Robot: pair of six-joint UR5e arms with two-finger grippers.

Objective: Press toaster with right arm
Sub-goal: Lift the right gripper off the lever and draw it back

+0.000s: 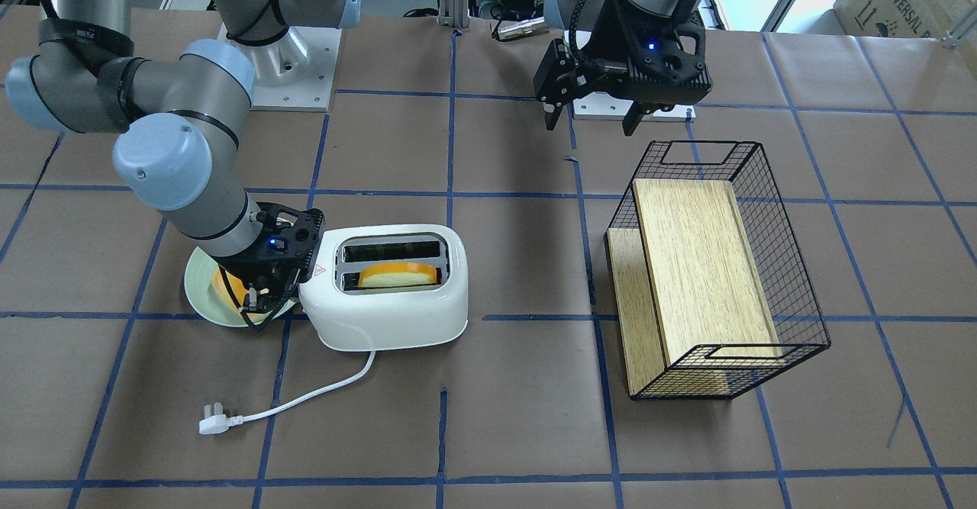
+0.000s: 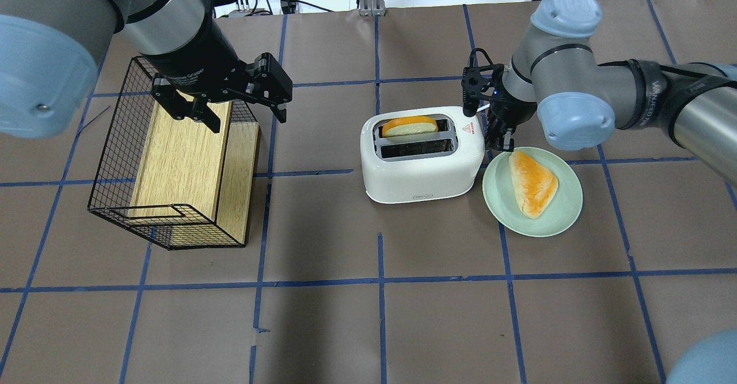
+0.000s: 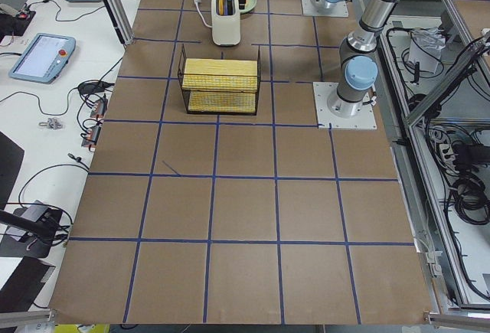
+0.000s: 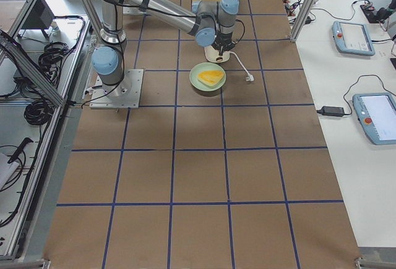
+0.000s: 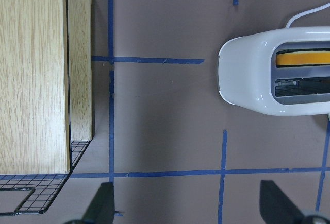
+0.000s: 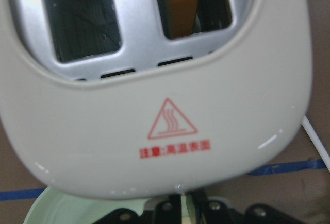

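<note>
The white two-slot toaster stands on the table with a slice of orange-crusted bread in one slot. It also shows in the overhead view and in the right wrist view, where its red triangle label fills the middle. My right gripper is shut and sits low against the toaster's lever end, over the plate's edge. It also shows in the front-facing view. The lever knob is hidden behind it. My left gripper is open and empty, high above the table between the wire basket and the toaster.
A pale green plate with a bread slice lies right beside the toaster's lever end. The toaster's white cord and plug trail on the table. A black wire basket with wooden boards stands on the robot's left side.
</note>
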